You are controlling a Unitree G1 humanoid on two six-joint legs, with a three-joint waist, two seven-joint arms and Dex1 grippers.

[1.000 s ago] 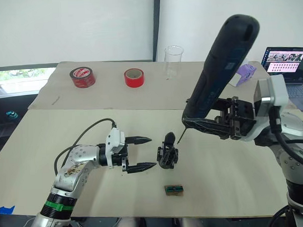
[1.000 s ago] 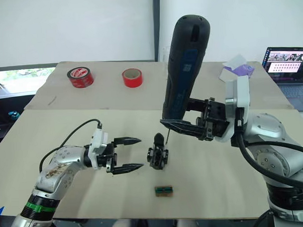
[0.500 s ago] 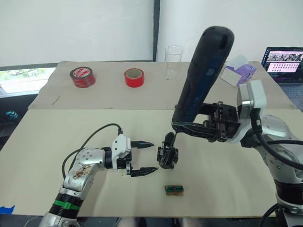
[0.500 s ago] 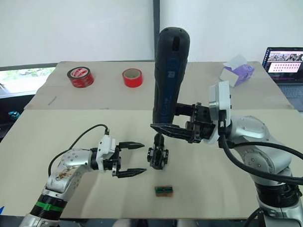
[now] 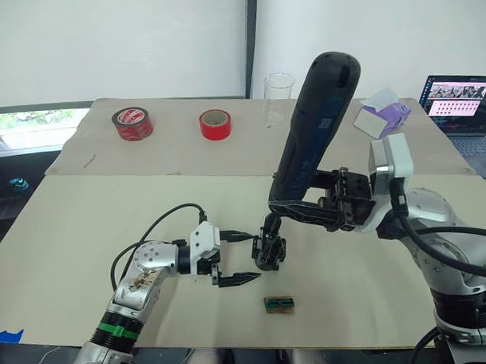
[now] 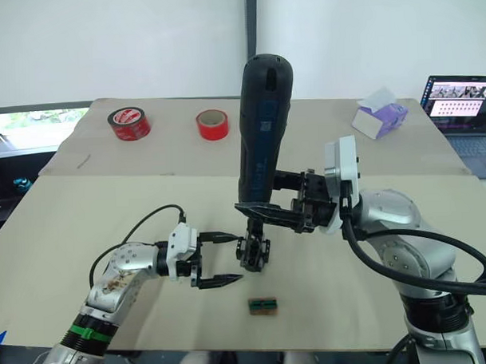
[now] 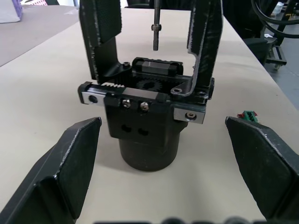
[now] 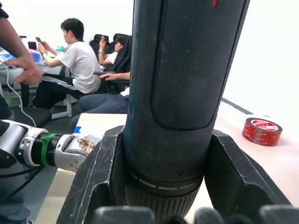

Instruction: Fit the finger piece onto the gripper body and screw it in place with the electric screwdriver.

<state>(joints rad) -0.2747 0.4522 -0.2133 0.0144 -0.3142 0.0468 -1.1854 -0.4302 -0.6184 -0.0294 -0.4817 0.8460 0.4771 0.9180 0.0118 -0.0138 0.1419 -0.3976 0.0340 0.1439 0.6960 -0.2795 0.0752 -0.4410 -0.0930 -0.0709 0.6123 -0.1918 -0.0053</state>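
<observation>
The gripper body [image 5: 269, 248] is a small black block standing upright on the beige table [image 5: 85, 227]. In the left wrist view two slim black finger pieces [image 7: 100, 37] rise from the gripper body [image 7: 148, 122]. My left gripper [image 5: 252, 256] is open just left of it, its fingers [image 7: 70, 168] level with the base on either side and apart from it. My right gripper [image 5: 301, 208] is shut on the lower end of the electric screwdriver [image 5: 316, 123], a thick black cylinder held nearly upright. Its metal bit [image 7: 156, 30] hangs just above the body's top.
A small green-and-brown block [image 5: 278, 304] lies near the front edge. Two red tape rolls [image 5: 132, 123] [image 5: 215, 124], a clear beaker [image 5: 278, 97], a tissue box [image 5: 382, 119] and a laptop [image 5: 456, 103] sit at the back. Seated people [image 8: 79, 65] show behind.
My left gripper has slid right, close up to the gripper body. My right arm has carried the screwdriver left and more upright, bringing its bit over the body.
</observation>
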